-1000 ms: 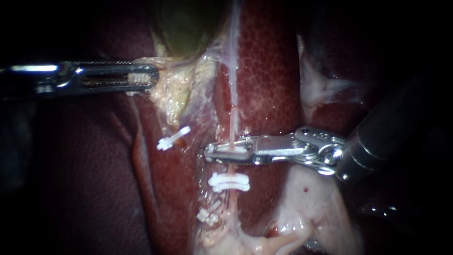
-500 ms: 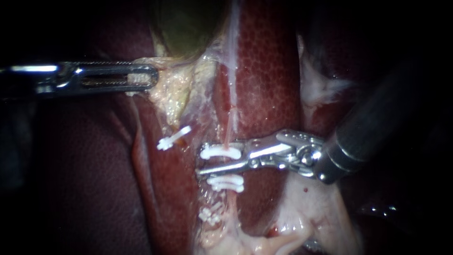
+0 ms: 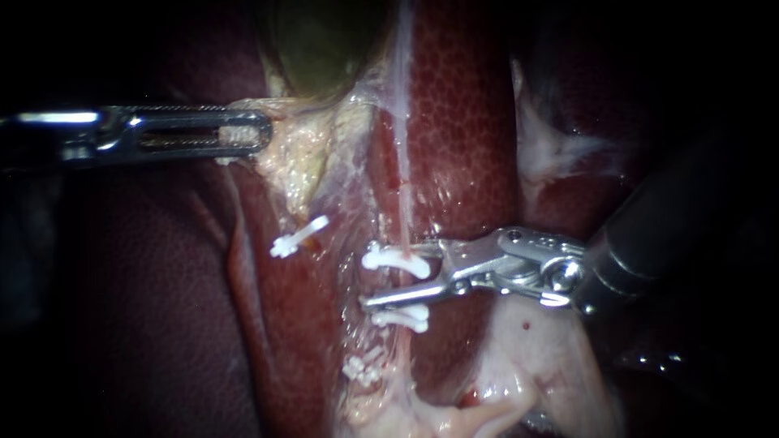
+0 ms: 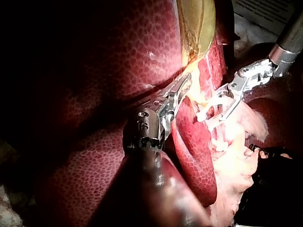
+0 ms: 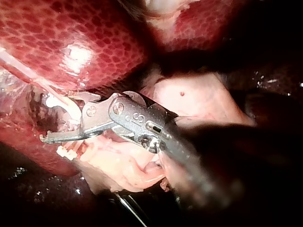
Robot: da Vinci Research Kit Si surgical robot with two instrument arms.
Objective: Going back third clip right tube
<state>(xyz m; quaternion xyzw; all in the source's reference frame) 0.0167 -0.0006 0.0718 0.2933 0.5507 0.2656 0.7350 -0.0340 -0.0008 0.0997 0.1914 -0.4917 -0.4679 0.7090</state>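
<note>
The right tube (image 3: 401, 203) runs as a thin pink strand down over the liver (image 3: 462, 138). A white clip (image 3: 393, 259) sits across it, with a second clip (image 3: 402, 317) just below and a third (image 3: 361, 370) lower still. My right instrument (image 3: 399, 281) comes in from the right. Its jaws stand open around the tube, the top clip lying against the upper jaw. In the right wrist view the same jaws (image 5: 61, 124) gape beside that clip (image 5: 56, 101). My left instrument (image 3: 243, 134) is shut on yellowish tissue below the gallbladder (image 3: 316, 49), as the left wrist view (image 4: 181, 91) also shows.
One more white clip (image 3: 299, 237) sits on a tube to the left. Pale fatty tissue (image 3: 527, 357) lies under the right instrument's shaft. Dark liver (image 3: 146, 308) fills the left of the endoscope view.
The right instrument's jaws, shut across the tube a second ago, have opened and left a white clip on it. The instrument has since drawn back a little to the right. The left instrument stays put.
</note>
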